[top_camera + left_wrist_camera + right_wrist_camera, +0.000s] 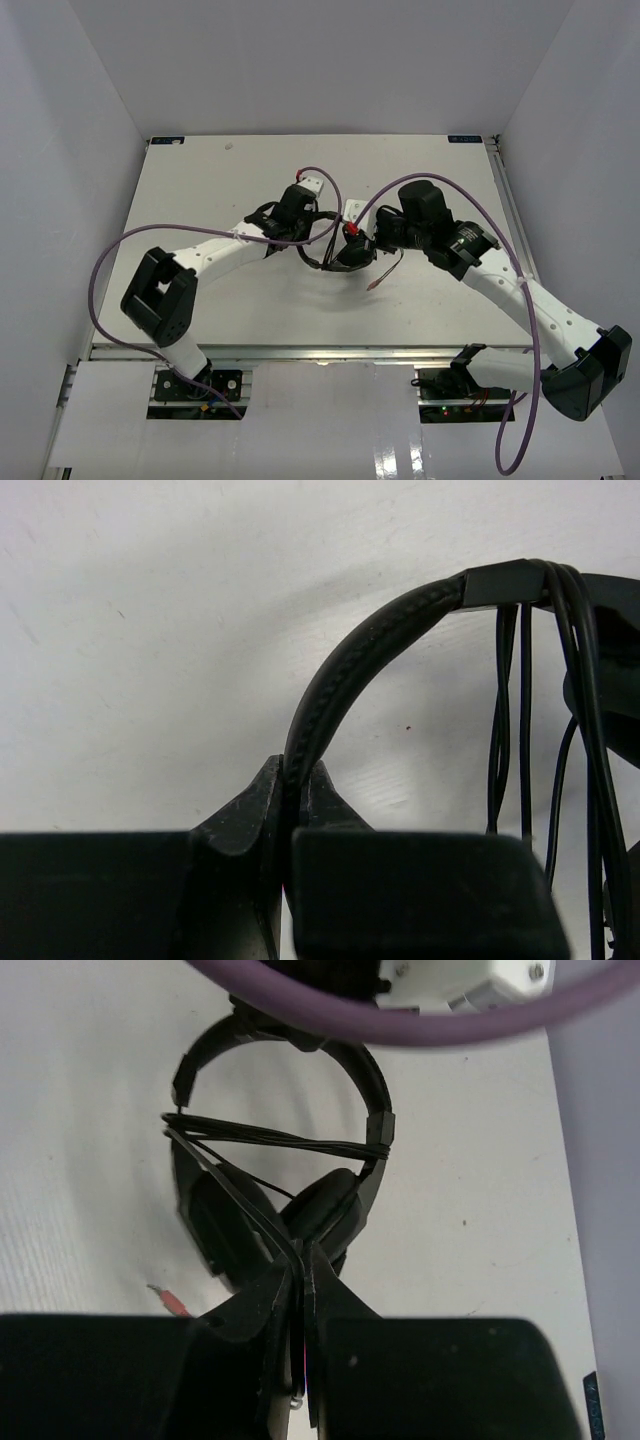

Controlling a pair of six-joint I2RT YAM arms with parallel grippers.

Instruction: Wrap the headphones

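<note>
Now, with the left gripper (297,780) pinching the headband (340,670) and the right gripper (300,1255) nipping the cable (235,1205), a hard tug could drag the turns (270,1140) beyond its fingertips off the headphones (325,1210).

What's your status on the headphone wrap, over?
Left gripper shut on headband. Right gripper shut on cable. Cable wound several turns across headphones, plug end trailing loose. No obstruction seen.

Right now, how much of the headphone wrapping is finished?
Done: several loops of cable already cross the headphones. In hand: the left tool pinches the headband, and the right tool pinches the cable. Left: the tail end with its plug hangs loose, not yet wound.
</note>
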